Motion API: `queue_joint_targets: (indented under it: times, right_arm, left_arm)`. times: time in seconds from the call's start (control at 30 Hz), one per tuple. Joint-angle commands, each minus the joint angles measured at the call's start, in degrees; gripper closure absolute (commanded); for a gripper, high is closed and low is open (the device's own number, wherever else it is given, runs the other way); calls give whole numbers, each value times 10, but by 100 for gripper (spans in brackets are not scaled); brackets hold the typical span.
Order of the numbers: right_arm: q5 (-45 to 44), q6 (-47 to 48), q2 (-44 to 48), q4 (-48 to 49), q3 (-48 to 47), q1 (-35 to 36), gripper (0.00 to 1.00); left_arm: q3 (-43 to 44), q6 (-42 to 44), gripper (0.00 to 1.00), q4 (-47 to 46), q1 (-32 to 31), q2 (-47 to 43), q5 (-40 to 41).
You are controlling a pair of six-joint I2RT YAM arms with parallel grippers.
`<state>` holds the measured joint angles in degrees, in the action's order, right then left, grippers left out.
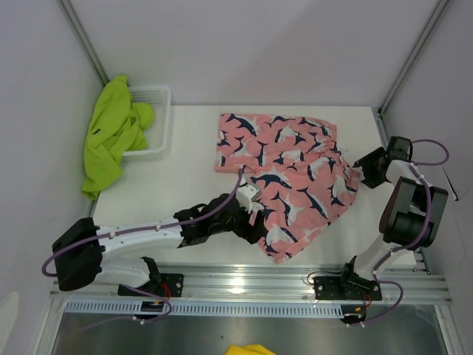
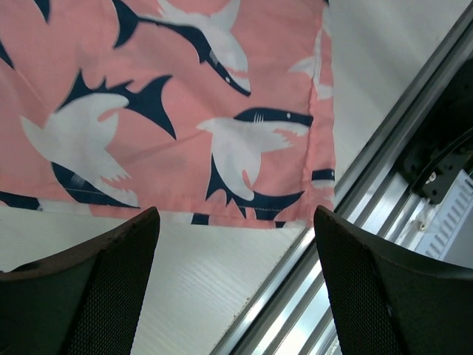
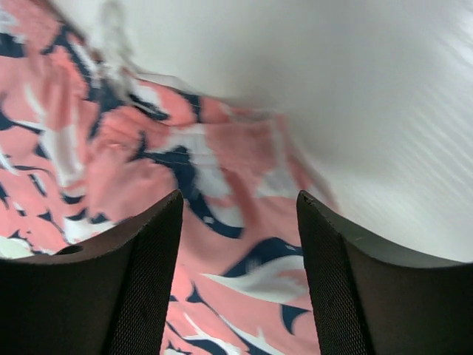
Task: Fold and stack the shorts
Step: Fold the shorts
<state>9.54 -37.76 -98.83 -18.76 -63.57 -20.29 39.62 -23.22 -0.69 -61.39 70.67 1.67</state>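
Pink shark-print fabric shorts [image 1: 288,170] lie spread on the white table [image 1: 192,148]; left gripper [image 2: 235,222] and right gripper [image 3: 239,200] both gape empty.

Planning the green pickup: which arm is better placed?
Left, probably. Green shorts hang over the basket on the left arm side; its jaws are open. Right arm sits beyond the pink shorts.
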Motion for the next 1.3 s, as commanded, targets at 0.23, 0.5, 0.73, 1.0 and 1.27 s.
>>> queue_joint_targets:
  times: [0.23, 0.5, 0.73, 1.0, 1.27]
  right_arm:
    - [-29, 35, 21, 43, 69, -14, 37]
    - [-30, 21, -47, 103, 57, 4, 38]
    - [9, 16, -68, 169, 82, 1, 53]
    - [55, 6, -52, 239, 139, -16, 93]
    - [52, 5, -51, 240, 141, -14, 100]
  left_arm:
    - [36, 13, 14, -45, -61, 78, 25]
    - [66, 10, 14, -47, -115, 125, 37]
    - [92, 12, 14, -34, -145, 147, 63]
    - [129, 13, 15, 2, -172, 190, 76]
    - [203, 1, 19, 77, -196, 285, 128]
